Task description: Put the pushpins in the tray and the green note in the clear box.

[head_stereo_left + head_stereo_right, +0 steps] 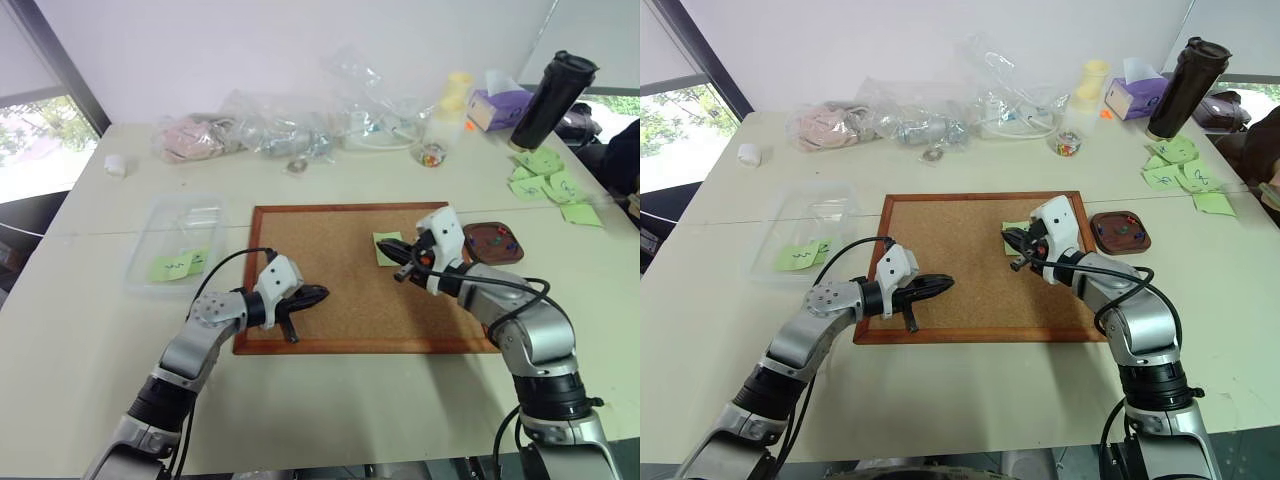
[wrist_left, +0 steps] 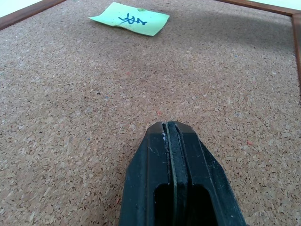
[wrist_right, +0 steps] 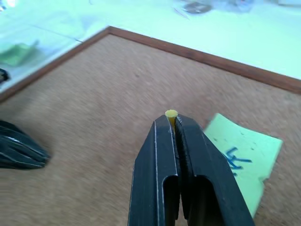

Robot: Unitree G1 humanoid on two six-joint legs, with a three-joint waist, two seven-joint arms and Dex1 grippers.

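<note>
The right gripper (image 3: 171, 123) is pinching a tiny yellow pushpin (image 3: 171, 114) above the corkboard (image 1: 330, 290), the small reddish-brown tray (image 1: 493, 242) is already holding pins, the light-green sticky note (image 1: 386, 247) is lying unmoved on the corkboard, the clear plastic box (image 1: 172, 245) is waiting at the surface's left edge, and the left gripper (image 2: 168, 129) is hovering closed and empty.

Office or lab workspace: pale surface (image 1: 330, 400) by a window (image 1: 40, 140), with corkboard (image 1: 330, 310), sticky notes (image 1: 548, 180), tissue box (image 1: 498, 105), travel mug (image 1: 552, 100), bagged parts (image 1: 300, 125).
</note>
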